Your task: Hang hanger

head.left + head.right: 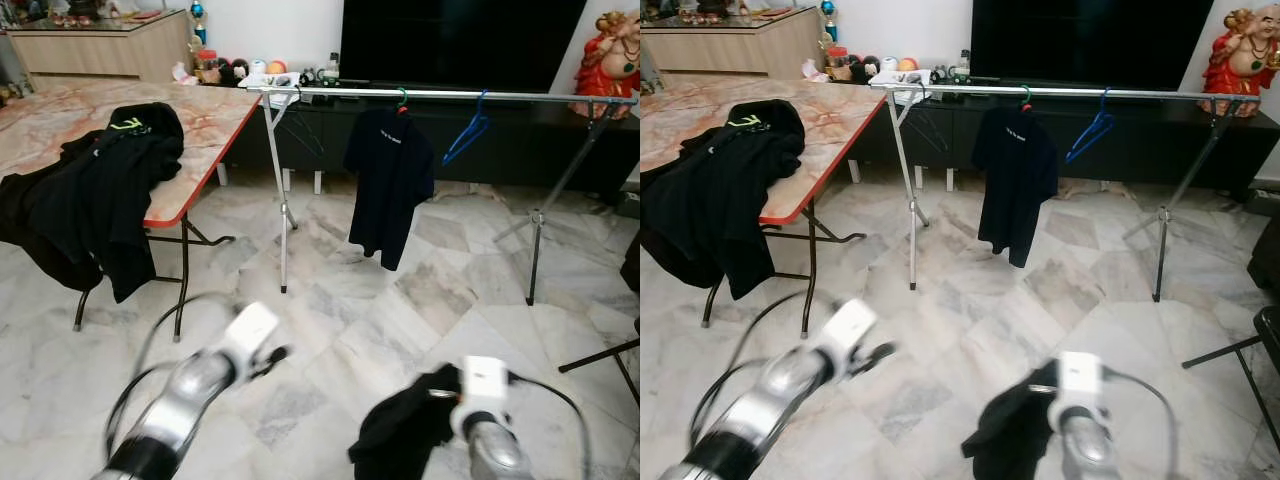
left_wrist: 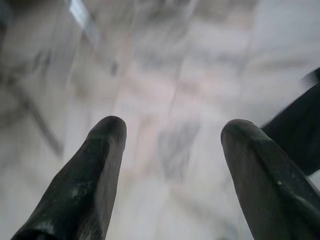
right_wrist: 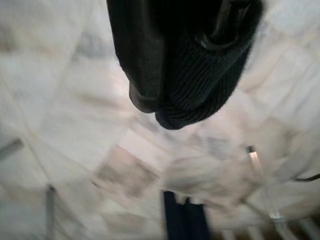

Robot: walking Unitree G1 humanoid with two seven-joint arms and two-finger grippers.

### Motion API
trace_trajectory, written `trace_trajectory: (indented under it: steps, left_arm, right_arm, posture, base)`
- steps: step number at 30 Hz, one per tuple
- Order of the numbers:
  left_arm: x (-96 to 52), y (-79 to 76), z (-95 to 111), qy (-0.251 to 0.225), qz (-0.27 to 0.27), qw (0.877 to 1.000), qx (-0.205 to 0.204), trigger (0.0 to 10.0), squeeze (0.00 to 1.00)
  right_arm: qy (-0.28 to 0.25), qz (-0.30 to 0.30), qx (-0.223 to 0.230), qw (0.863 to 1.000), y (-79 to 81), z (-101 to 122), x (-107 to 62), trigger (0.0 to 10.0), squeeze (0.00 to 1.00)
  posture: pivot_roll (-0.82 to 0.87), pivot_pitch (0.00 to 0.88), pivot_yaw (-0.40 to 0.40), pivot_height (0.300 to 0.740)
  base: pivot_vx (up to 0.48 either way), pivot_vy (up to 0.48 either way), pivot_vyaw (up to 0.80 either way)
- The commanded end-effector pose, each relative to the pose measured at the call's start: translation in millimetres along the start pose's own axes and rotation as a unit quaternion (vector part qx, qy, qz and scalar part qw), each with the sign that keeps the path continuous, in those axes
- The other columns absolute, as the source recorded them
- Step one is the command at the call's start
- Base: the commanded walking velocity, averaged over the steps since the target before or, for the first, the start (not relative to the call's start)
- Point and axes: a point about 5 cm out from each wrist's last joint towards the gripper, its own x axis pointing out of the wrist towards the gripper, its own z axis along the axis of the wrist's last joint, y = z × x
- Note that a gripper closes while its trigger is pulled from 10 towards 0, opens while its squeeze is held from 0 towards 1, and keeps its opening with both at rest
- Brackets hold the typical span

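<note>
Clamped in the right gripper (image 3: pixel 200 30), low over the marble floor (image 1: pixel 400 300): a black garment (image 1: pixel 405 430), bunched and dangling from the fingers toward the left arm. Seen along the right wrist, a ribbed collar of that garment wrapped against one black finger (image 3: pixel 142 55), with a dark curved piece, possibly the hanger (image 3: pixel 225 25), tucked in the cloth beside the fingers; cannot tell for sure, since blurred and mostly hidden. Well short of the clothes rail (image 1: pixel 450 94), which stands across the floor beyond the right gripper.

On the clothes rail: a dark t-shirt (image 1: pixel 388 185) hung on a green-hooked hanger, and just beside it, toward the rail's right end, an empty blue hanger (image 1: pixel 467 130) tilted on the bar. Behind the clothes rail, a low dark cabinet with a large black screen (image 1: pixel 460 40); past the rail's right end, a red and gold statue (image 1: pixel 610 60).

Left of the clothes rail, a marble-patterned folding table (image 1: pixel 60 115) with more black clothes (image 1: pixel 100 200) heaped on it and spilling over its near edge.

Left gripper (image 2: pixel 172 150) held low over the floor, nearer than the table, blurred in the head views. Fingers (image 2: pixel 95 170) spread well apart, nothing between them, only floor tiles beyond; a dark fold of the garment at the far side of one finger.
</note>
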Motion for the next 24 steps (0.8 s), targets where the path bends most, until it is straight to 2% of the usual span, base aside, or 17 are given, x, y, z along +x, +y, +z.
trace_trajectory:
  steps: [1, 2, 3, 4, 5, 6, 7, 8, 11, 14, 18, 24]
  left_arm:
    - [-8.2, 5.7, -31, 0.045, 0.044, 0.998, -0.026, 10.0, 0.00]
    - [-13.4, 4.7, -47, 0.067, 0.055, 0.996, -0.036, 10.0, 0.00]
    - [-13.4, 4.7, -47, 0.067, 0.055, 0.996, -0.036, 10.0, 0.00]
    - [-21.9, 0.5, -72, 0.102, 0.068, 0.991, -0.052, 10.0, 0.00]
    - [-25.7, -1.7, -81, 0.117, 0.071, 0.989, -0.058, 10.0, 0.00]
    - [-31.9, -6.5, -96, 0.140, 0.076, 0.984, -0.075, 10.0, 0.00]
    - [-36.5, -10.1, -106, 0.156, 0.080, 0.981, -0.087, 10.0, 0.00]
    - [-44.9, -16.7, -122, 0.184, 0.086, 0.973, -0.110, 10.0, 0.00]
    - [-57.7, -27.7, -142, 0.208, 0.087, 0.962, -0.153, 10.0, 0.00]
    - [-63.1, -28.9, -149, 0.208, 0.099, 0.956, -0.183, 10.0, 0.00]
    - [-66.7, -32.0, -155, 0.221, 0.097, 0.951, -0.192, 10.0, 0.00]
    - [-72.3, -44.3, -163, 0.240, 0.066, 0.945, -0.211, 10.0, 0.00]
  right_arm:
    - [0.018, -0.031, 0.050, 0.998, -5.6, -8, -2.1, 0.0, 0.00]
    - [0.022, -0.039, 0.065, 0.997, -7.6, -11, -3.3, 0.0, 0.00]
    - [0.022, -0.039, 0.065, 0.997, -7.6, -11, -3.3, 0.0, 0.00]
    - [0.024, -0.045, 0.082, 0.995, -8.0, -15, -5.0, 0.0, 0.00]
    - [0.024, -0.046, 0.087, 0.995, -7.4, -16, -5.6, 0.0, 0.00]
    - [0.019, -0.040, 0.095, 0.995, -5.1, -17, -6.4, 4.0, 0.00]
    - [0.016, -0.036, 0.099, 0.994, -3.5, -18, -6.9, 4.0, 0.00]
    - [0.012, -0.032, 0.105, 0.994, -0.8, -19, -7.7, 10.0, 0.00]
    - [0.000, -0.028, 0.124, 0.992, 1.7, -19, -8.8, 10.0, 0.00]
    - [-0.017, -0.025, 0.123, 0.992, 2.1, -17, -9.9, 10.0, 0.00]
    - [-0.027, -0.024, 0.125, 0.992, 1.7, -16, -10.5, 10.0, 0.00]
    - [-0.044, -0.031, 0.139, 0.989, -2.0, -14, -11.8, 10.0, 0.00]
  posture:
    - [0.07, 0.001, 0.004, 0.740]
    - [0.07, 0.000, 0.006, 0.740]
    - [0.07, 0.000, 0.006, 0.740]
    - [0.06, 0.000, 0.010, 0.740]
    - [0.06, 0.000, 0.012, 0.740]
    - [0.06, 0.000, 0.016, 0.740]
    - [0.06, 0.000, 0.016, 0.740]
    - [0.05, 0.000, 0.022, 0.740]
    - [0.05, 0.000, 0.025, 0.740]
    - [0.06, 0.000, 0.024, 0.740]
    - [0.06, 0.000, 0.024, 0.740]
    - [0.06, 0.000, 0.025, 0.740]
  base:
    - [0.000, 0.000, 0.00]
    - [0.000, 0.000, 0.00]
    - [0.000, 0.000, 0.00]
    - [0.000, 0.000, 0.00]
    - [0.000, 0.000, 0.00]
    - [0.000, 0.000, 0.00]
    - [0.000, 0.000, 0.00]
    - [0.000, 0.000, 0.00]
    - [0.000, 0.000, 0.00]
    - [0.000, 0.000, 0.00]
    - [0.000, 0.000, 0.00]
    - [0.000, 0.000, 0.00]
